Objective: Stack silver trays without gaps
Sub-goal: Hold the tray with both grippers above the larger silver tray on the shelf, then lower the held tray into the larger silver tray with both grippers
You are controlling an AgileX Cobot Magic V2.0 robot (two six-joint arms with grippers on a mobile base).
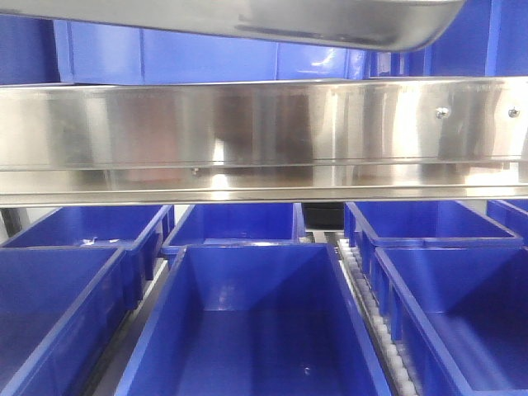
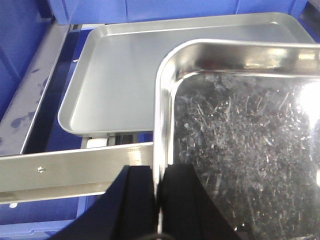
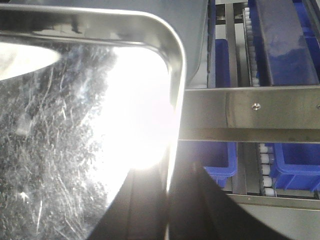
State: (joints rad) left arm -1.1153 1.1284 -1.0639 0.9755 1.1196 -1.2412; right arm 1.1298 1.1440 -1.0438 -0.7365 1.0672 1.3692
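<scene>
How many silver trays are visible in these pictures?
2. The held tray is clamped at its rim by the left gripper and the right gripper. The second tray lies flat beyond it, partly covered by it. Others may be hidden.

You have the held silver tray up over the rail. The second silver tray lies flat past the rail, lower down. Bins sit in rows below the rail.

Pinches the right-hand rim of a shiny, scratched rectangular stainless-steel tray between the dark fingers of the right gripper. Glares white beside that rim. Beyond, a brushed-steel riveted rail and deep blue plastic bins.
</scene>
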